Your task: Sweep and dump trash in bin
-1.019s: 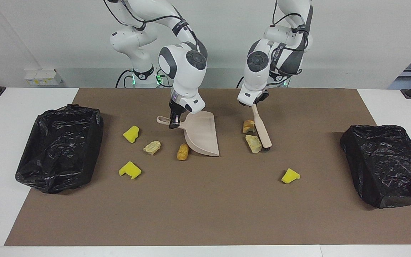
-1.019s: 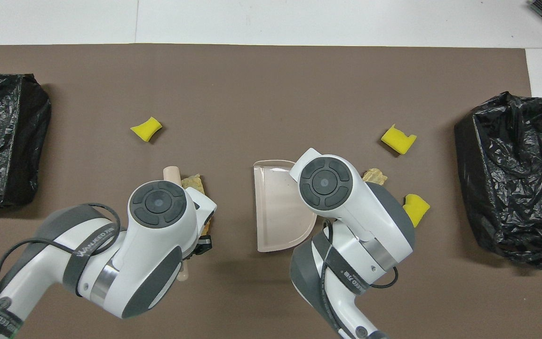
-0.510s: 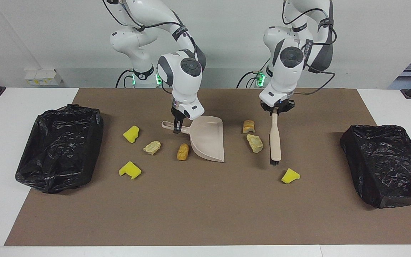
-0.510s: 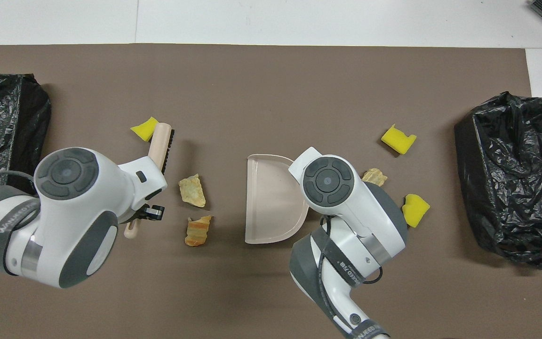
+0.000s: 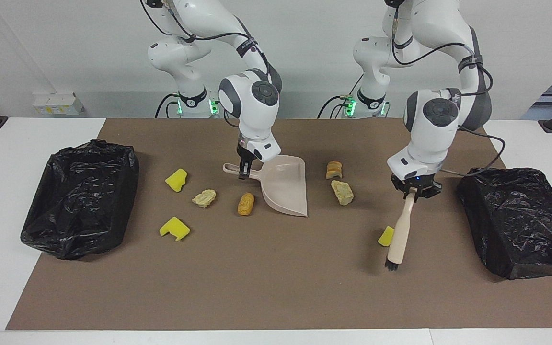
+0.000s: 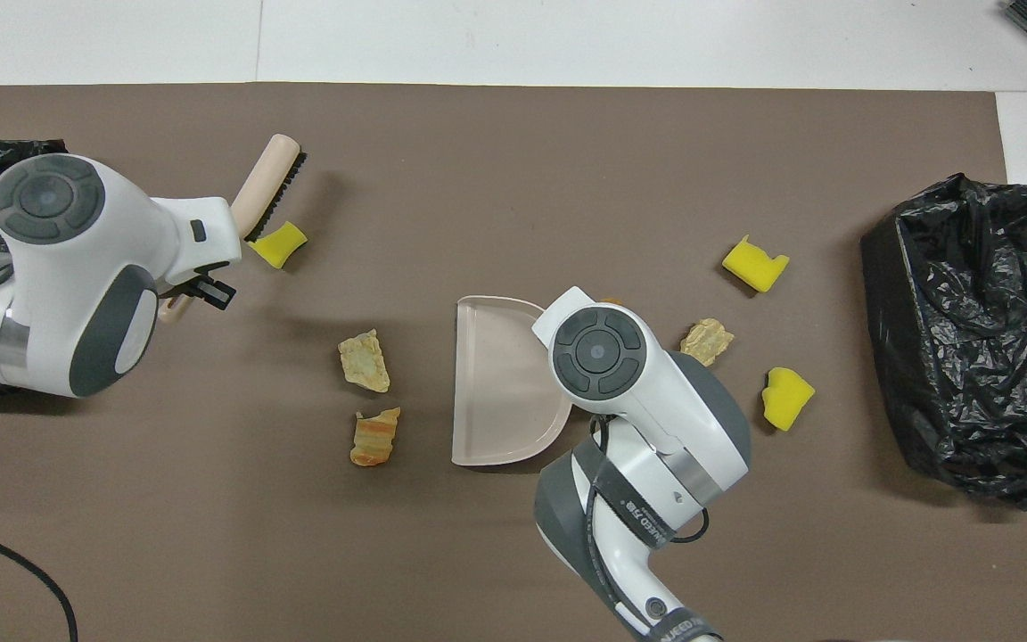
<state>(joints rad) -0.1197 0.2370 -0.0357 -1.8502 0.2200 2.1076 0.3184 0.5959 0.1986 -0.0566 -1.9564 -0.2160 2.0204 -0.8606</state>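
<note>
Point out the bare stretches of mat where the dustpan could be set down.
The mat's strip farthest from the robots is bare between the two black bins. So is the strip nearest them. The middle is crowded: scraps beside the dustpan, brush against a yellow sponge.

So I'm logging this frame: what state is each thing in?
left gripper: shut on brush handle
brush: held, bristles down beside a yellow sponge scrap
right gripper: shut on dustpan handle
dustpan: held, empty
trash bins: bag-lined
</note>
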